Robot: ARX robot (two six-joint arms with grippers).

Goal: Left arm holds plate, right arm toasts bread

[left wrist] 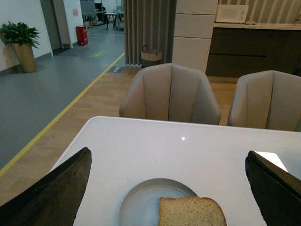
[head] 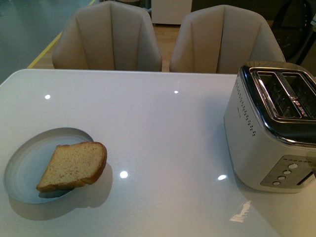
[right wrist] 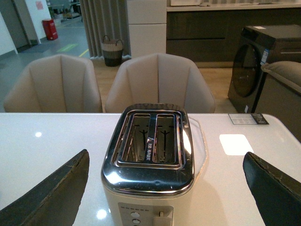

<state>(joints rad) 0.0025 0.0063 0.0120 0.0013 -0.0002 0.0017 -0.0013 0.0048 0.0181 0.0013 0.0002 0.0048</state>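
Left wrist view: left gripper (left wrist: 168, 154) spread apart, plate (left wrist: 138, 205) just ahead; overhanging bread (left wrist: 192, 213) could be knocked onto surface (left wrist: 136, 139) if plate is nudged.

All I see of my left pincer (left wrist: 168, 151) is its two fingers (left wrist: 51, 193): near-black, matt, broad wedges that narrow to a blunt tip, each with a thin paler line along its edge. My right pincer (right wrist: 165, 153) shows the same pair of dark, angular fingers (right wrist: 47, 197). One reads brownish-black with a slightly rough, worn-looking edge, the other more blue-black with a smoother pale rim.
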